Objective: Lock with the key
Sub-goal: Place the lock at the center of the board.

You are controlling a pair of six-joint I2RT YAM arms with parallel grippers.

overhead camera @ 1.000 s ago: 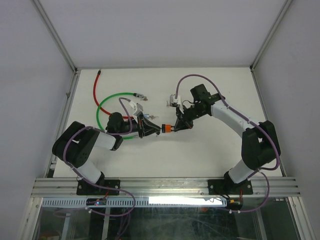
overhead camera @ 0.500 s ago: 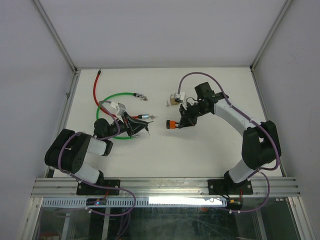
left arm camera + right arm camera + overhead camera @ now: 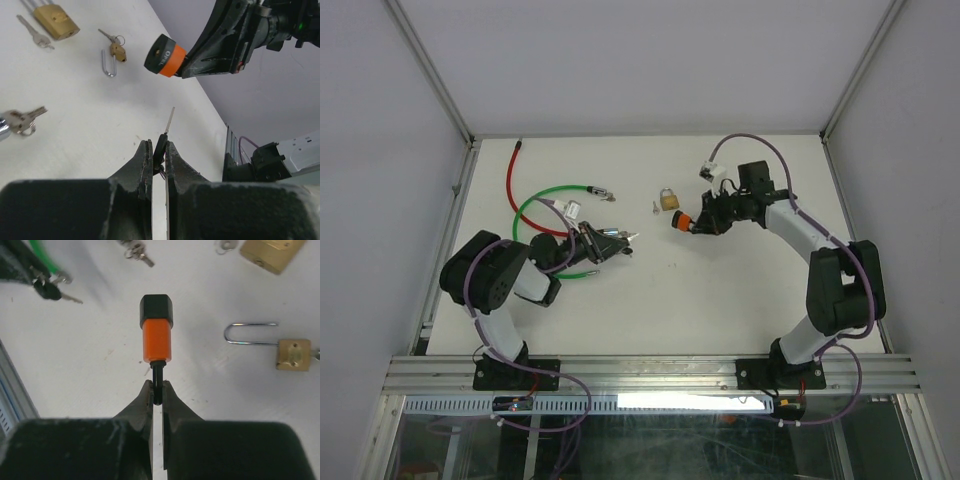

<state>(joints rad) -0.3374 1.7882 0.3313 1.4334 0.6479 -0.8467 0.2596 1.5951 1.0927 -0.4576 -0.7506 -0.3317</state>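
Note:
My left gripper (image 3: pixel 158 145) is shut on a black-headed key (image 3: pixel 162 142) whose thin blade points forward. In the top view this gripper (image 3: pixel 612 241) sits left of centre. My right gripper (image 3: pixel 157 386) is shut on the black shackle of an orange lock with a black cap (image 3: pixel 156 334). It holds the lock above the table, with the cap pointing away. In the top view the lock (image 3: pixel 682 221) is right of centre, a clear gap from the key tip. In the left wrist view the lock (image 3: pixel 166 55) hangs ahead of and above the key.
A large brass padlock (image 3: pixel 668 200) lies behind the orange lock. A small brass padlock with an open shackle (image 3: pixel 292 353) and loose keys (image 3: pixel 21 121) lie on the white table. A green cable loop (image 3: pixel 530 210) and a red cable (image 3: pixel 510 180) lie at the left.
The two grippers have drawn apart. My left gripper moved slightly forward and left with the key. My right gripper carried the orange lock forward and right, near the large brass padlock.

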